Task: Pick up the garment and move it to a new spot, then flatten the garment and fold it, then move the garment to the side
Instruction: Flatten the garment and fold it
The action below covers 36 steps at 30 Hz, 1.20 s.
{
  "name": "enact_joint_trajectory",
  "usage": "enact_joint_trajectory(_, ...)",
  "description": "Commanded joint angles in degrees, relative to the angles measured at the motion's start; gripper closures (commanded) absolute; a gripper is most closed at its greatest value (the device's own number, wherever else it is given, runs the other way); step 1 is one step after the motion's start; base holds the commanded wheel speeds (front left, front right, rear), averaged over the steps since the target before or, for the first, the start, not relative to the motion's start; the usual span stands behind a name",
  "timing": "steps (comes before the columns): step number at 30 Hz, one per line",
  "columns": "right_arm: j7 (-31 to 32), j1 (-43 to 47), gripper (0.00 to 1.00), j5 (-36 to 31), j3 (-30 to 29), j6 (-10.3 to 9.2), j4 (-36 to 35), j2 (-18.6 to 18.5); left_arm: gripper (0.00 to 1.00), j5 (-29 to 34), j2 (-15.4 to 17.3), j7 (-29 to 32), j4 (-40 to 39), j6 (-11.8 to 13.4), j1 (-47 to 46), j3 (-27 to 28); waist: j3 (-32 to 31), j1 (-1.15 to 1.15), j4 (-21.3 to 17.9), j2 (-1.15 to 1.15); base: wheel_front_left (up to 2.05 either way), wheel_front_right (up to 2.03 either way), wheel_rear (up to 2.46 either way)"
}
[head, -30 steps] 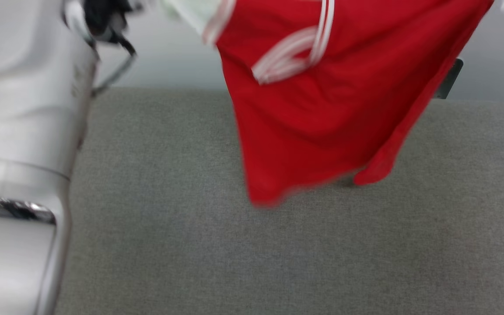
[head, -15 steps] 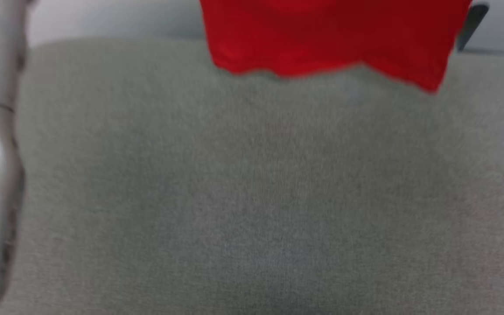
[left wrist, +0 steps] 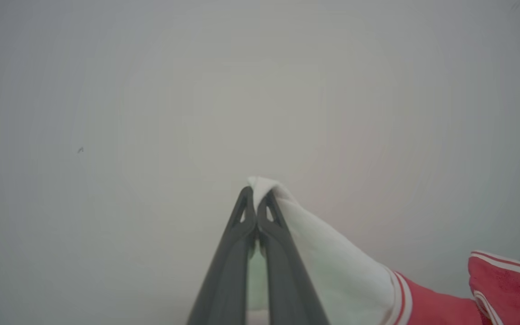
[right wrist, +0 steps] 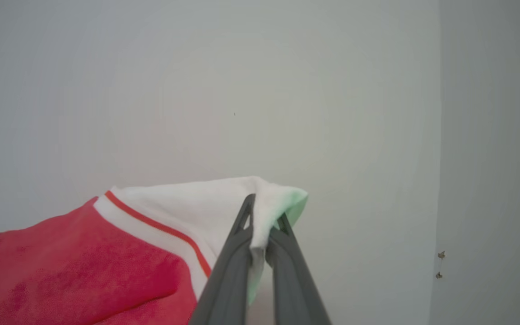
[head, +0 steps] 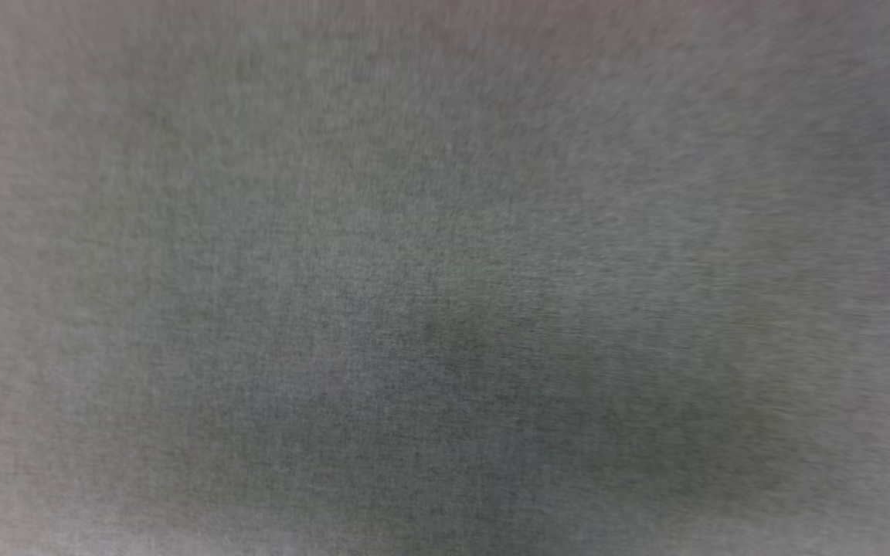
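Observation:
The garment (left wrist: 427,307) is a red jersey with white sleeves and red-and-white striped trim, held up in the air against a pale wall. In the left wrist view my left gripper (left wrist: 256,198) is shut on the tip of one white sleeve, which trails off to the lower right. In the right wrist view my right gripper (right wrist: 262,212) is shut on the other white sleeve, and the garment (right wrist: 70,266) hangs away to the lower left. The head view is blurred grey fabric.
A grey fabric surface (head: 445,278) spreads below the head camera. A plain pale wall (right wrist: 251,90) stands behind both grippers, with a corner edge (right wrist: 439,135) at the right of the right wrist view.
The head camera has swung downward: the red garment and the pale left arm have slid up out of the picture, leaving blurred grey fabric.

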Motion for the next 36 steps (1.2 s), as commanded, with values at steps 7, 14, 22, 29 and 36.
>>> enact_joint_trajectory(7,-0.2,2.6,1.0,-5.6,-3.7,-0.01,-3.1,2.3,1.0,-1.7,-1.1,-2.5,2.5,-0.9,2.9,-1.1,5.2,0.0,6.0,0.0,0.0,0.0,0.0)
enact_joint_trajectory(14,0.2,7.3,1.0,1.2,2.1,-0.01,3.7,4.1,1.0,-2.9,-2.3,2.7,3.2,-1.0,11.9,-6.0,-2.1,0.0,7.2,0.0,0.0,0.0,0.0)
enact_joint_trajectory(22,7.3,21.2,1.0,18.4,11.0,-0.01,-1.7,-1.6,1.0,-5.8,-3.1,10.2,4.2,-1.0,24.5,-9.8,-14.3,0.0,7.7,0.0,0.0,0.0,0.0)
enact_joint_trajectory(29,18.4,40.9,1.0,31.5,16.6,-0.01,-12.3,-9.9,1.0,-9.4,-1.9,17.4,4.6,-1.0,34.2,-10.0,-23.6,0.0,6.6,0.0,0.0,0.0,0.0)
enact_joint_trajectory(36,21.7,63.8,1.0,40.4,19.9,-0.03,-29.0,-18.1,1.0,-11.2,0.6,22.7,5.0,-0.9,44.9,-10.4,-29.7,0.0,5.2,0.0,0.0,0.0,0.0)
